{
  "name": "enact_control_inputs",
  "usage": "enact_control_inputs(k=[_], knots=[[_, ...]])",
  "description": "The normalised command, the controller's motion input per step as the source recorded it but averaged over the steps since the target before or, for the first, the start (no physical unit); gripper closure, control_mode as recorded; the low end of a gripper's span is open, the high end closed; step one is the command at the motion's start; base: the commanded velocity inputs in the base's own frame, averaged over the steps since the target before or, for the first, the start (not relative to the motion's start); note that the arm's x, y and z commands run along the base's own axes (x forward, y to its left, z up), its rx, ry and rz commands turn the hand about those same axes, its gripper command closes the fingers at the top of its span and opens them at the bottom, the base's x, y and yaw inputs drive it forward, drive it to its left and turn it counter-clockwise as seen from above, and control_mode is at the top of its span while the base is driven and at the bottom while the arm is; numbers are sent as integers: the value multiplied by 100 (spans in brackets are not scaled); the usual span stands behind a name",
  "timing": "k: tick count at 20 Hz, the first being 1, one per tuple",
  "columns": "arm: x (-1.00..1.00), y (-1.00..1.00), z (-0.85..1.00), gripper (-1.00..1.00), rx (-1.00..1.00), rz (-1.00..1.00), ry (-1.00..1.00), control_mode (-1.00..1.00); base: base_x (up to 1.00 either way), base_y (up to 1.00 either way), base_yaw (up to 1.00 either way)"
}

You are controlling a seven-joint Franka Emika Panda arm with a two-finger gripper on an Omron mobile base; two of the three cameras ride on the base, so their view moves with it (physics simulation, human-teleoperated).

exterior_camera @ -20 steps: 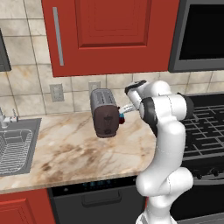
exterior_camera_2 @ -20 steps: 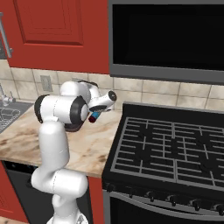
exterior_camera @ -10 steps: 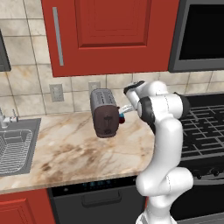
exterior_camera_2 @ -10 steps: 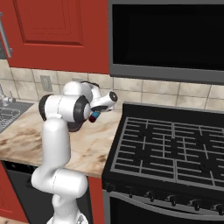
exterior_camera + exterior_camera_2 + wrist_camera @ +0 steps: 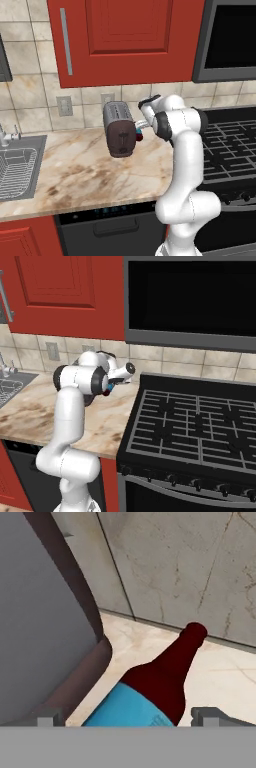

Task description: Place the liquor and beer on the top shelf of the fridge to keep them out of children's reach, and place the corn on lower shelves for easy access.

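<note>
arm barely shifted, spread fingertips (image 5: 49,718) flanking beer (image 5: 160,682), blue label (image 5: 127,709) without legible writing

Light is even and fairly bright across all three pictures, with no single lamp to trace. In the left base view the marble table (image 5: 95,170) carries only a faint soft shadow under the toaster (image 5: 120,129), and the red cabinet door (image 5: 125,35) shows flat colour without glare. In the right base view the microwave window (image 5: 192,298) in the upper right is a near-black patch with no reflections, and the stove grates (image 5: 195,423) stay crisp. The hand view is close and slightly soft: the beer (image 5: 160,684) has smooth shading, and the tile wall (image 5: 190,567) looks mottled. Edges show no bending.
</note>
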Motion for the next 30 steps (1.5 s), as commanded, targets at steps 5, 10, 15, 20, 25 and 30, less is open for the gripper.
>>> enact_control_inputs(k=[5, 10, 15, 20, 25, 30], knots=[[46, 18, -24, -100, -1, -7, 1, -100, 0, 0, 0], [41, 33, -32, -100, -3, -6, 3, -100, 0, 0, 0], [31, 50, -41, -100, -7, -4, 10, -100, 0, 0, 0], [6, 50, -59, -100, -10, -5, 20, -100, 0, 0, 0], [0, 65, -84, 100, -16, -9, 27, -100, 0, 0, 0], [0, 67, -88, 100, -14, -7, 16, -100, 0, 0, 0]])
